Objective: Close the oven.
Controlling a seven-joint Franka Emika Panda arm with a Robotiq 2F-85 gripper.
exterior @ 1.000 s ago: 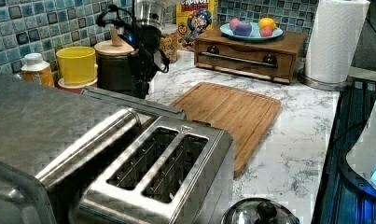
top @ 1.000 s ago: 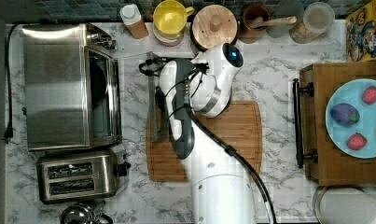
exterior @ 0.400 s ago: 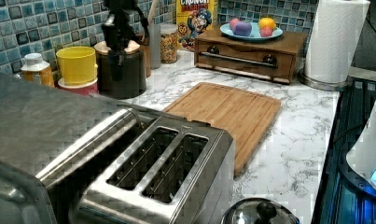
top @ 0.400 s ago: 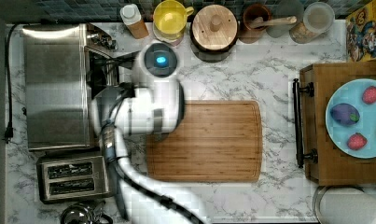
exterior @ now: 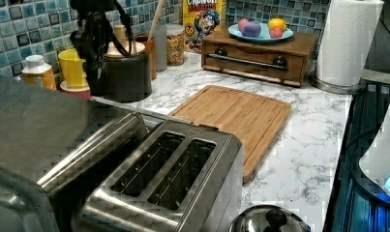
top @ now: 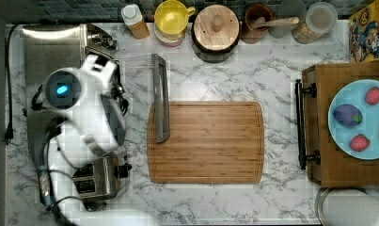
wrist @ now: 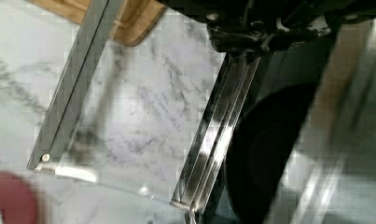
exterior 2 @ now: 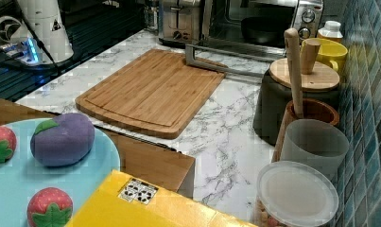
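The oven (top: pixel 51 52) is a large steel box at the top view's left. Its glass door (top: pixel 138 99) lies folded down flat on the counter, and the grey bar handle (top: pixel 160 99) rests over the edge of the cutting board (top: pixel 210 141). In the right view the oven (exterior 2: pixel 266 21) shows its dark inside behind the lowered handle (exterior 2: pixel 212 61). My white arm (top: pixel 83 110) hangs over the oven's front. The gripper (exterior: pixel 95 77) is a dark shape above the oven's far end in the left view. The wrist view looks down on the glass door (wrist: pixel 129 126), its hinge (wrist: pixel 218 130) and the dark cavity (wrist: pixel 269 149).
A two-slot toaster (top: pixel 100 176) stands beside the oven. A yellow cup (top: pixel 170 19), a dark lidded canister (top: pixel 216 28) and jars line the back wall. A wooden drawer box (top: pixel 342 155) with a blue plate of toy fruit (top: pixel 361 117) stands at the top view's right.
The arm has swung from over the cutting board to the top view's left, above the oven. The door lies flat and open, lower than before.
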